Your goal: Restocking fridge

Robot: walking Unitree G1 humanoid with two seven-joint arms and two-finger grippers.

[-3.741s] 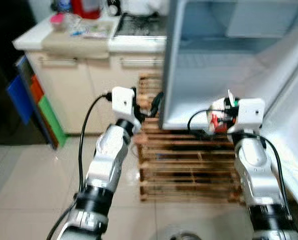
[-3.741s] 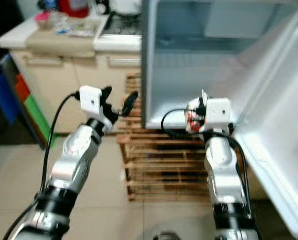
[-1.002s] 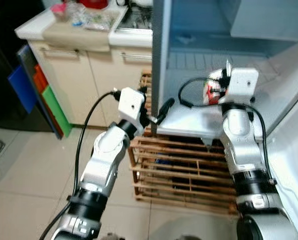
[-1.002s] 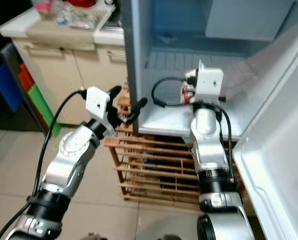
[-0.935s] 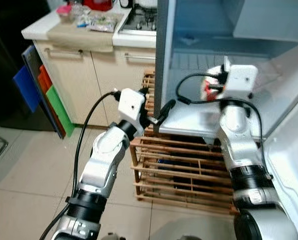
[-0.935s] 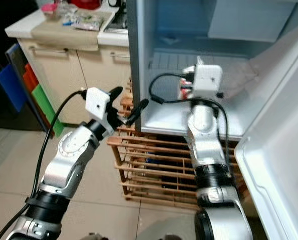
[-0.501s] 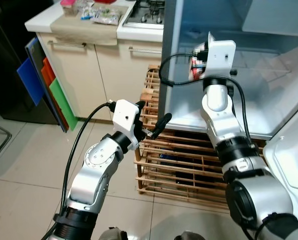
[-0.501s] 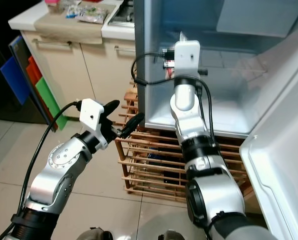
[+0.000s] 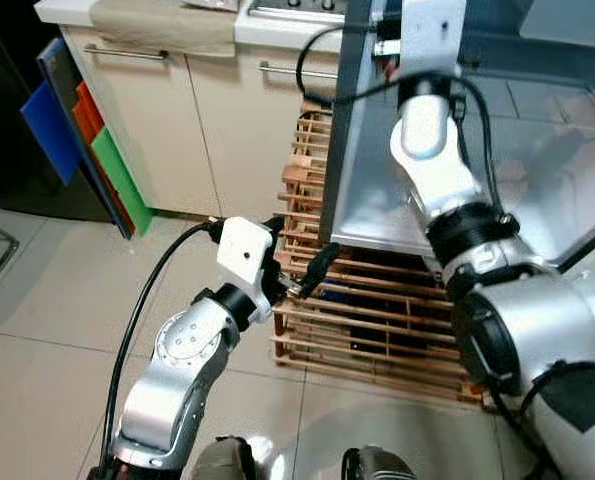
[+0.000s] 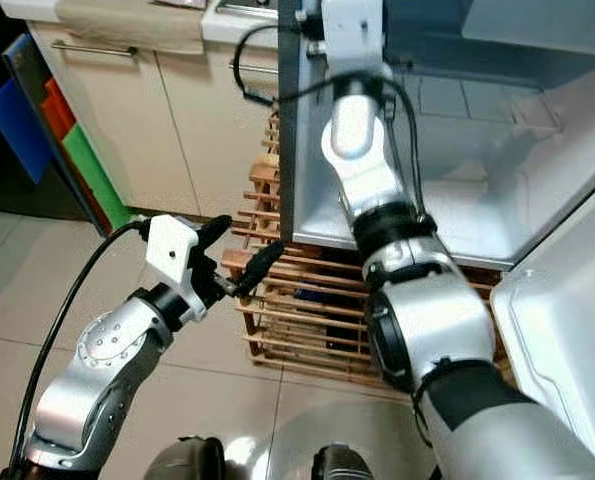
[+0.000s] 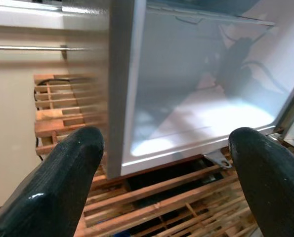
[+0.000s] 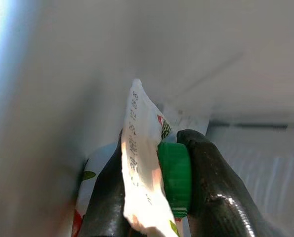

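From the head camera I see my right arm stretched up into the open fridge, its wrist block at the top edge of the frame, so the fingers themselves are cut off there. My left gripper hangs low outside the fridge, fingers spread apart and holding nothing, pointing at the wooden slatted crate under the fridge body. The cream cabinet stands beyond it, with coloured boards leaning at its far side.

In the left wrist camera, my two black fingertips sit wide apart at the frame's corners, nothing between them. Ahead of them is the fridge's grey side wall and its bare white interior floor, with the crate slats just below the fingers.

On the right wrist camera, my right gripper is clenched on a carton: the pads press either side of its folded top ridge and green screw cap. The carton is white with printed text and a bit of red and green artwork, held up close against the pale inner wall of the fridge.
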